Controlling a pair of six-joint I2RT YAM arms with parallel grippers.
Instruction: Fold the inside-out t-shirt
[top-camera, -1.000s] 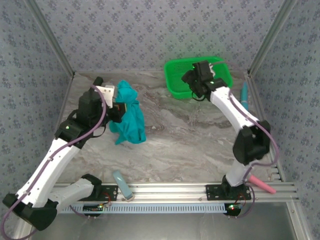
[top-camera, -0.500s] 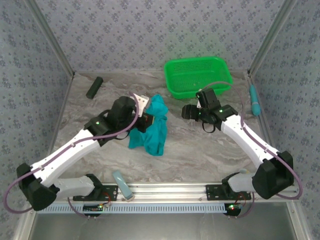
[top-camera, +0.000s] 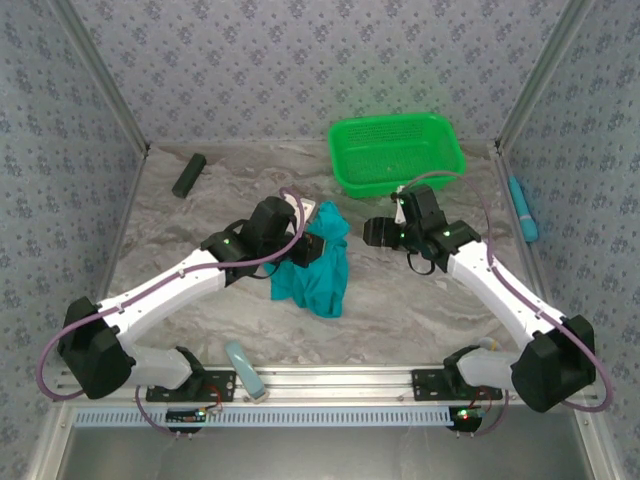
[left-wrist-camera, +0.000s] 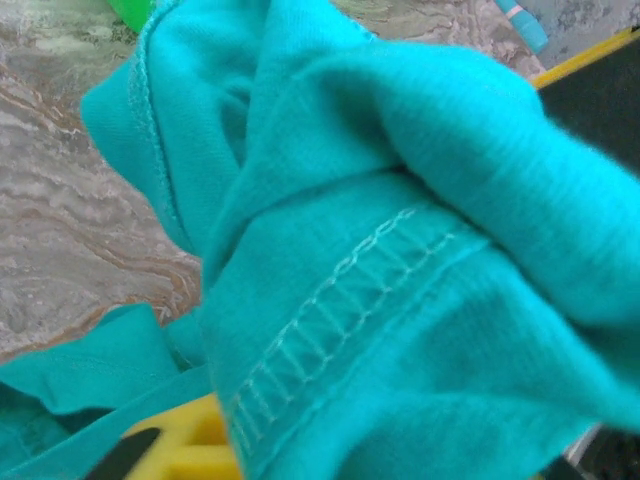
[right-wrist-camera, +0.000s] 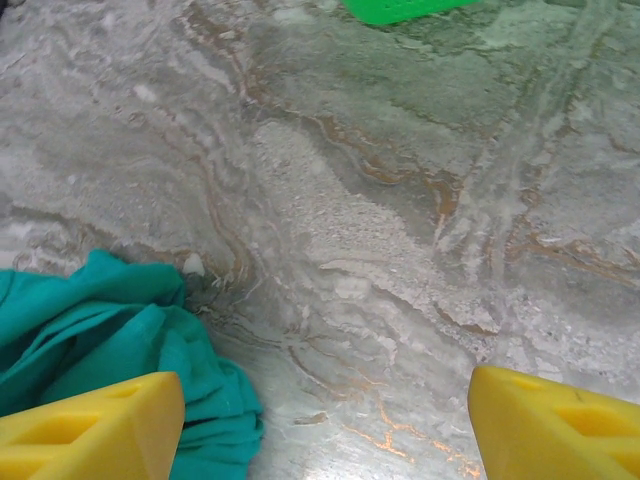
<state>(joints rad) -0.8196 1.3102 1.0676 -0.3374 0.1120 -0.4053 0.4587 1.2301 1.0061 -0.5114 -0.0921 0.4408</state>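
Observation:
The teal inside-out t-shirt (top-camera: 322, 268) hangs from my left gripper above mid-table. My left gripper (top-camera: 300, 243) is holding it up by its upper part. In the left wrist view the t-shirt (left-wrist-camera: 400, 250) covers the jaws, its stitched hem seam facing the camera. One yellow fingertip (left-wrist-camera: 180, 445) peeks out below the cloth, so the jaws' spread is hidden. My right gripper (top-camera: 376, 232) hangs open just right of the t-shirt. Its yellow fingers (right-wrist-camera: 90, 425) stand wide apart over bare table, with the t-shirt's edge (right-wrist-camera: 100, 330) beside the left finger.
A green mesh basket (top-camera: 395, 150) stands at the back right. A black block (top-camera: 188, 175) lies at the back left. A teal pen-like tool (top-camera: 525, 208) lies along the right wall. A pale blue item (top-camera: 243, 368) rests on the front rail.
My left arm has carried the t-shirt from the back left toward mid-table. My right arm left the basket and swung down beside the t-shirt. The teal tool shifted along the right wall.

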